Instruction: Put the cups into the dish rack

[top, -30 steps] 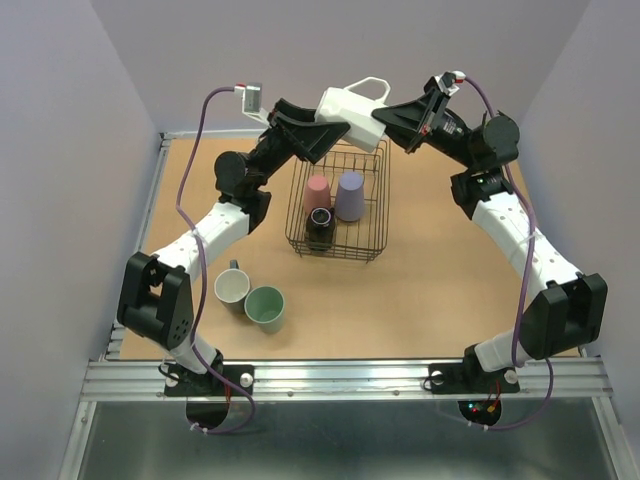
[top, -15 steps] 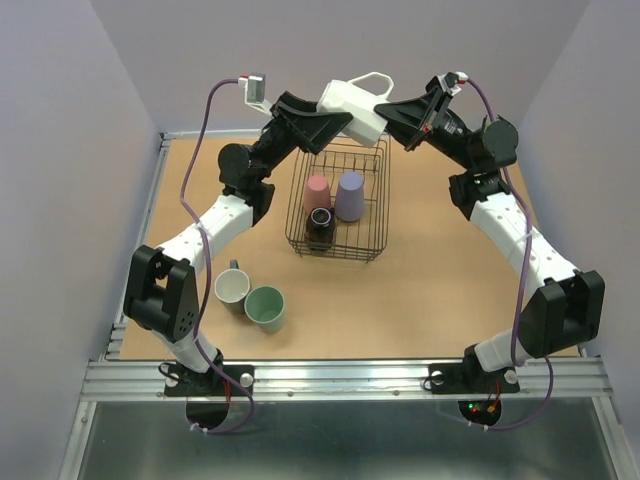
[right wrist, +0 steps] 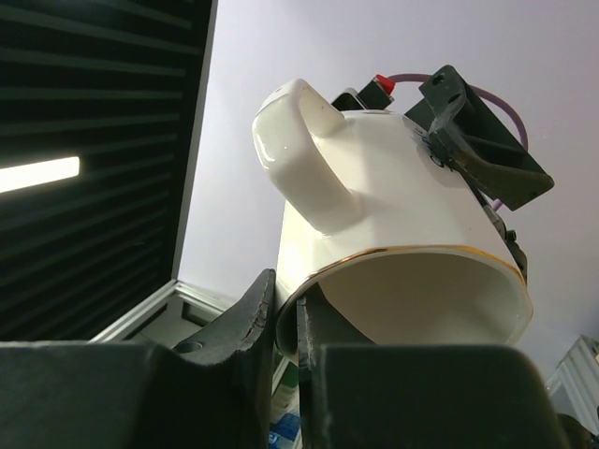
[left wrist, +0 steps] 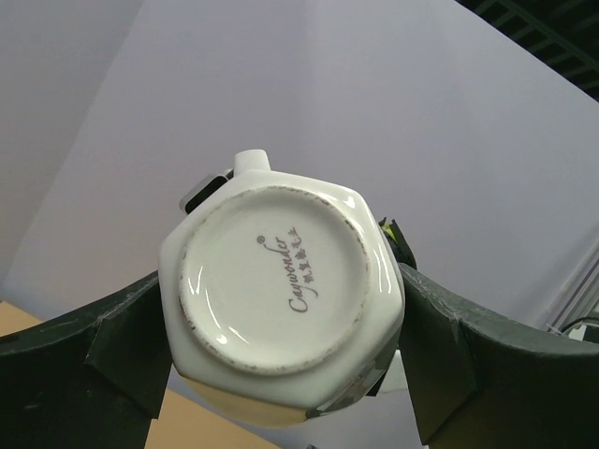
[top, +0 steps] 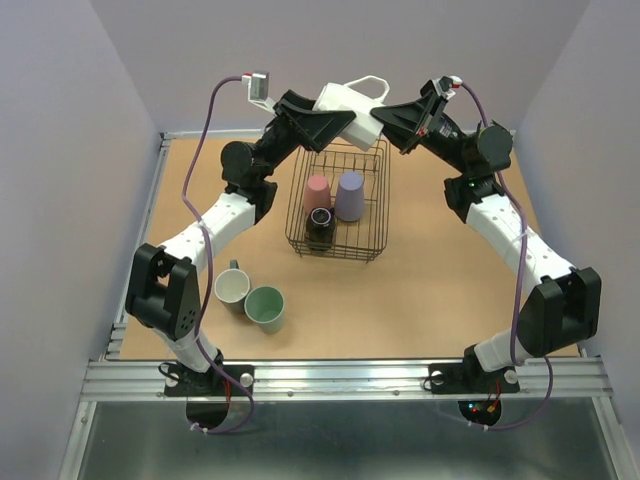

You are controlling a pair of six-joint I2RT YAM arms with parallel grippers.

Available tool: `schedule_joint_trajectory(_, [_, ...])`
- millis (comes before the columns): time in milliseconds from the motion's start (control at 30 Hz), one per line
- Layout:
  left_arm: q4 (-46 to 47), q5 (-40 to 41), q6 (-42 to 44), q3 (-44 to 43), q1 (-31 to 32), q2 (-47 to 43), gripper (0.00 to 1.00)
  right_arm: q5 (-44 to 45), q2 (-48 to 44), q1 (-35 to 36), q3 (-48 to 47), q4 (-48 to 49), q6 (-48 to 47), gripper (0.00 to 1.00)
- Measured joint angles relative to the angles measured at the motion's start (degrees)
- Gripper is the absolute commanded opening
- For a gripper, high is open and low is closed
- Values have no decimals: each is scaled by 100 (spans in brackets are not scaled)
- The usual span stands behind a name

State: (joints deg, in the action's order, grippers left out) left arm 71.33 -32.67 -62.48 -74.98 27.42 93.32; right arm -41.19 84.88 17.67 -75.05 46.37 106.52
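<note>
Upper centre, above the dish rack (top: 335, 254), the left gripper (top: 322, 120) clasps the white mug (top: 350, 108) by its body while the right gripper (top: 392, 118) pinches its rim. Likely a handover, to rack it mouth-down.

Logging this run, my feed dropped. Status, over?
Both shut on white mug: left fingers at its base, right fingers pinching rim. Mug aloft above dish rack; pink cup, lavender cup, brown cup inside. Nothing in the way.

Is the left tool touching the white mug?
Touching. In the left wrist view the white mug sits squeezed between the fingers of the left tool.
</note>
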Motion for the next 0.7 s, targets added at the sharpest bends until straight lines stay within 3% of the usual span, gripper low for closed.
schedule_joint_trajectory(33, [4,2,-17,-9,0,28,0,20,0,-2,20,22,7,0])
schedule_joint_trajectory(167, [-48,-2,0,-9,-4,42,0,74,-4,-2,170,120,31,1])
schedule_joint_trajectory(200, [-66,-13,26,-9,-7,42,0,76,-11,0,208,149,33,6])
schedule_joint_trajectory(233, [-94,-42,83,-9,-4,42,0,79,-46,0,328,219,33,21])
schedule_joint_trajectory(300, [-153,-103,136,-7,-2,42,0,81,-103,0,463,262,17,35])
schedule_joint_trajectory(333, [-175,-142,184,-4,-2,42,0,79,-129,0,533,275,7,49])
schedule_joint_trajectory(533, [-428,-275,514,144,37,-111,0,-48,-192,4,905,190,-229,76])
schedule_joint_trajectory(567, [-492,-282,566,168,42,-149,0,-85,-199,4,938,144,-284,94])
schedule_joint_trajectory(700, [-894,-306,898,367,46,-398,0,-179,-319,-24,1078,-229,-603,100])
